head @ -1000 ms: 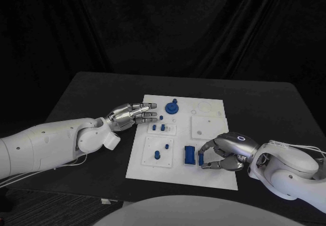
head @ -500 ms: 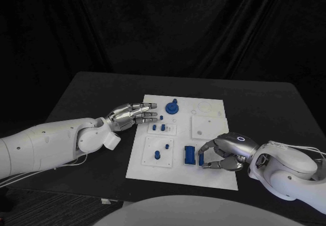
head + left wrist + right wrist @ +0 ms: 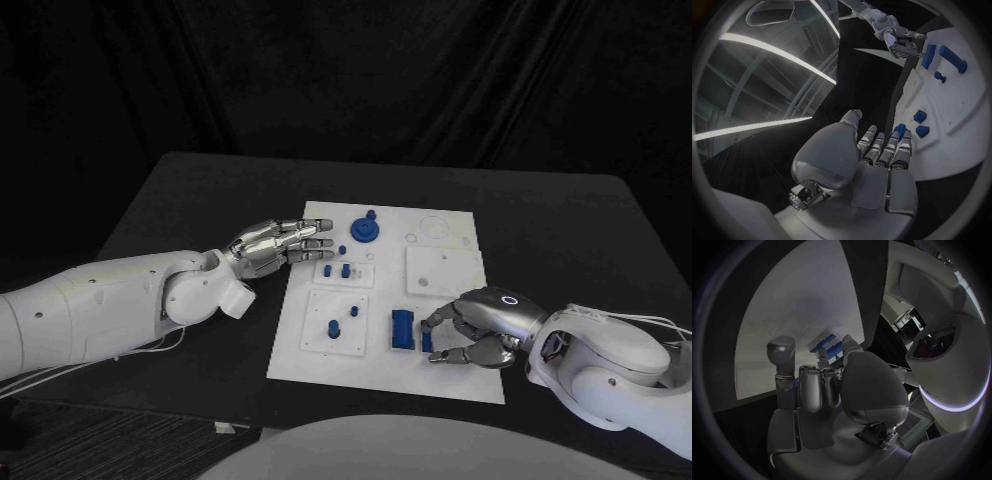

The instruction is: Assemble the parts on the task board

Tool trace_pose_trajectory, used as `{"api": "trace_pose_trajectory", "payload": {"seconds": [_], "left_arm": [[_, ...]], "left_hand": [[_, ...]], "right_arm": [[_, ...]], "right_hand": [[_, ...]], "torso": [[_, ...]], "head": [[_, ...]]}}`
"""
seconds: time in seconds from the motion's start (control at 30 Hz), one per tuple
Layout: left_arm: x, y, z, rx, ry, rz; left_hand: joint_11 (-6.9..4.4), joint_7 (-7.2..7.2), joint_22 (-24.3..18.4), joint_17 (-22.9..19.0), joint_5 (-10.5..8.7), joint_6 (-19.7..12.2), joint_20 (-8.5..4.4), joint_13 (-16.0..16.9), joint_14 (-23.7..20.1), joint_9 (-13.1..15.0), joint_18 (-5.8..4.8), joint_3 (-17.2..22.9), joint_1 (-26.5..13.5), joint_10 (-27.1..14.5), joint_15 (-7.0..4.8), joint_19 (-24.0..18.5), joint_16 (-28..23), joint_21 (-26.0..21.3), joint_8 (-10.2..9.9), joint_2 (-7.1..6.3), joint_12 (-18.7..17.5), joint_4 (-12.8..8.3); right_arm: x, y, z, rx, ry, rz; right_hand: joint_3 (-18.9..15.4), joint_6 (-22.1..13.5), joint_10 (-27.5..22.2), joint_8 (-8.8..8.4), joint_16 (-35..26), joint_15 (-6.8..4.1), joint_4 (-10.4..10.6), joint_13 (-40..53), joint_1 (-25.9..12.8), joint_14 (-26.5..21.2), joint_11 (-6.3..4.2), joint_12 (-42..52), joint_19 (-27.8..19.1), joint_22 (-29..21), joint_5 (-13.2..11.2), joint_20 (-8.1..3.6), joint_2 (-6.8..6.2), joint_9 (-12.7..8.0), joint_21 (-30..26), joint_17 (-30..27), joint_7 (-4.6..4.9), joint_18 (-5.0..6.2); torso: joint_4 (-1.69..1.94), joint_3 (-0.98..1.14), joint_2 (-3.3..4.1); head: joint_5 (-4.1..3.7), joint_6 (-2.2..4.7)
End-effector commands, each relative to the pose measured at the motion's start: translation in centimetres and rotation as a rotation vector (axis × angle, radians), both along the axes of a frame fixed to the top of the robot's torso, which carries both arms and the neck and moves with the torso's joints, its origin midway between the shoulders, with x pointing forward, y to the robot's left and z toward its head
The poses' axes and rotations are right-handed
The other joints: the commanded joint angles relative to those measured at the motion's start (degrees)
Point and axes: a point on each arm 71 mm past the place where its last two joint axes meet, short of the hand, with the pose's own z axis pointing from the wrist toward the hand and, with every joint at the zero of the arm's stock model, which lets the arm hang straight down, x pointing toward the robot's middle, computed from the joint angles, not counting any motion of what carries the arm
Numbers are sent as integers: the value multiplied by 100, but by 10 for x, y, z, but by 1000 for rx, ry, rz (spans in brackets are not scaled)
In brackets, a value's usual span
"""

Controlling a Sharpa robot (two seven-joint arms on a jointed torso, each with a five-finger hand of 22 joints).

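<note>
- My right hand (image 3: 476, 330) curls beside the blue block (image 3: 402, 329) on the task board (image 3: 447, 375); whether it grips anything, I cannot tell.
- Block's long axis runs toward me; right hand nearer.
- My left hand (image 3: 278, 244) rests empty, fingers extended, at board's far edge.

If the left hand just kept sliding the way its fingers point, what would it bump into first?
Probably the round blue part on the task board: the left hand points toward it from the board's edge, though height is unclear.

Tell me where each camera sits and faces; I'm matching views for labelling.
Head view: on the head, looking down at the task board; both arms show.
Left wrist view: behind the left hand, facing the board's edge.
Right wrist view: behind the right hand, facing the board.
Shared: the head and left wrist views both show the right hand.
</note>
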Motion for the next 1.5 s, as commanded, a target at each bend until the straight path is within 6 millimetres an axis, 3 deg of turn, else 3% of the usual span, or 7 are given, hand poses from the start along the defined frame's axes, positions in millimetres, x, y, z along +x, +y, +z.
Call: {"api": "trace_pose_trajectory", "payload": {"seconds": [0.03,0.7,0.93,1.1,1.2,1.37,1.5], "left_arm": [[0,-2,1,-17,-4,-4],[-1,0,5,-41,-39,25],[-8,6,14,-72,-107,97],[-14,9,27,-88,-211,158],[-15,11,38,-85,-300,189],[-15,9,48,-51,-429,207],[-17,1,53,17,-583,176]], "left_hand": [[-3,68,-4,9,17,31,-2,9,24,5,-33,23,-58,36,-3,37,37,28,20,8,39,8],[29,112,19,20,33,184,-2,29,97,22,-32,83,-78,171,8,88,120,52,79,-8,183,-57],[61,169,78,31,179,436,-3,40,225,42,-22,178,-83,357,1,208,239,113,175,-55,317,-172],[155,170,53,25,193,692,-9,71,227,59,21,201,-152,630,-111,214,228,125,261,-100,552,-160],[188,148,4,17,193,945,-10,93,177,74,74,204,-198,876,-304,170,165,110,339,-131,746,-97],[88,55,-176,1,138,1331,-43,105,44,83,294,103,-209,1158,-528,-61,13,24,423,-252,898,217],[-90,-54,-360,-22,-93,1403,-147,94,-139,79,495,-26,-85,1094,-744,-310,-180,-71,399,-383,797,615]], "right_arm": [[-1,-2,-2,-8,-4,-11],[7,-13,29,254,-181,-45],[16,-22,67,420,-439,32],[27,-30,79,507,-512,-25],[38,-39,80,602,-463,-112],[51,-49,75,725,-359,-181],[61,-57,70,812,-295,-210]], "right_hand": [[-9,-79,593,-99,-35,-79,29,1510,106,361,-81,15,-10,529,-12,-69,8,-75,-49,94,-88,-64],[-51,265,593,-72,-57,-91,102,1510,248,359,-73,15,-13,535,186,-112,103,-205,-80,68,-44,-83],[-107,430,1,-200,-758,-31,229,656,361,-14,-41,-797,-539,125,296,-18,157,-375,-1874,-1320,-47,142],[-185,479,-2274,-354,-3802,234,244,-2573,216,-1473,167,-4477,-1380,-930,373,291,325,-542,-3768,-4855,50,200],[-280,421,-3004,-454,-5699,853,245,-3684,3,-2261,767,-5857,-2608,-2169,432,836,388,-565,-3850,-5580,147,155],[-354,193,-4254,-531,-7093,1567,257,-4744,-106,-3643,1463,-6962,-4114,-3165,701,1273,304,-571,-3891,-6294,118,-79],[-880,-584,-5327,-570,-7956,1833,259,-5626,-416,-4972,1308,-7432,-6219,-4961,990,1445,286,-600,-3924,-6942,-99,-160]], "torso": [[-1,0,0],[-2,1,-2],[-1,2,-7],[-6,9,-30],[-14,15,-46],[-33,33,-95],[-51,55,-147]], "head": [[3,-1],[-6,-1],[-45,-1],[-84,-1],[-79,-1],[-104,-1],[-122,-1]]}}
